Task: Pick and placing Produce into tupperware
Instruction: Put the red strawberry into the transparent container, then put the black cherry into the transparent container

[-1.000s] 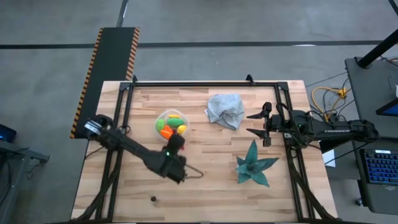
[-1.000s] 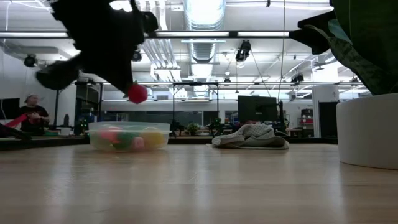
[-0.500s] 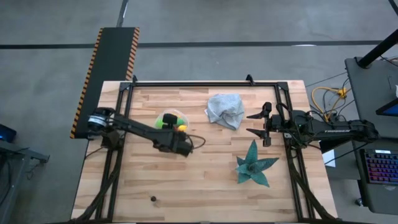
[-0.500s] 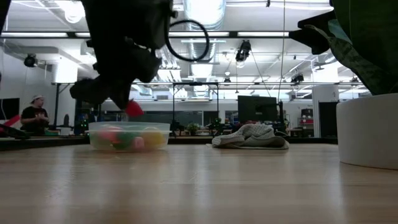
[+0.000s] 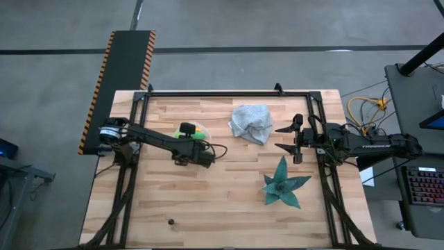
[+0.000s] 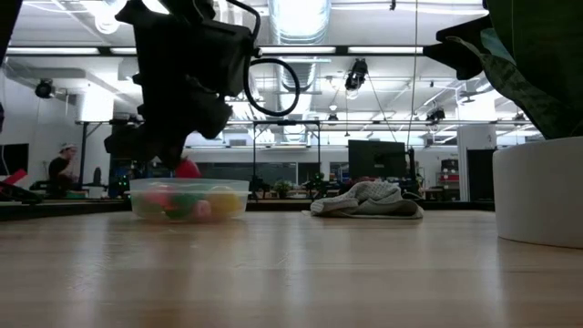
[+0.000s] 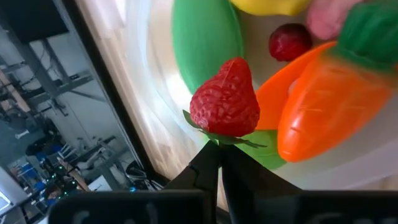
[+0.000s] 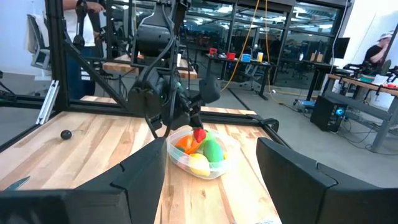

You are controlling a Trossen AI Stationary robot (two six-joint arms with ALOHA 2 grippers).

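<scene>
The tupperware (image 5: 196, 132) stands left of the table's middle and holds produce: a green piece (image 7: 205, 37), a yellow one (image 7: 267, 5), an orange carrot (image 7: 323, 106) and a small dark red one (image 7: 289, 40). My left gripper (image 8: 194, 123) hangs just above it, shut on a red strawberry (image 7: 225, 106), which the low view shows just above the tupperware's rim (image 6: 189, 185). My right gripper (image 5: 277, 137) waits open at the table's right side, with nothing between its fingers. My left gripper pinches the strawberry's green leaf cap (image 7: 221, 138) between its two fingertips (image 7: 208, 163). The fingers slant down from the table's near side. The red body sticks out beyond the fingertips, lifted clear over the produce in the tupperware.
A crumpled grey cloth (image 5: 251, 123) lies right of the tupperware toward the far edge. A teal star-shaped leafy piece (image 5: 283, 182) lies near the right side. A small dark thing (image 5: 171, 222) sits by the near edge.
My left gripper has swung from the table's near middle toward the far edge, to above the tupperware, turning as it went and sinking a little. It has stayed shut on the strawberry, which now hangs just over the tupperware's rim.
</scene>
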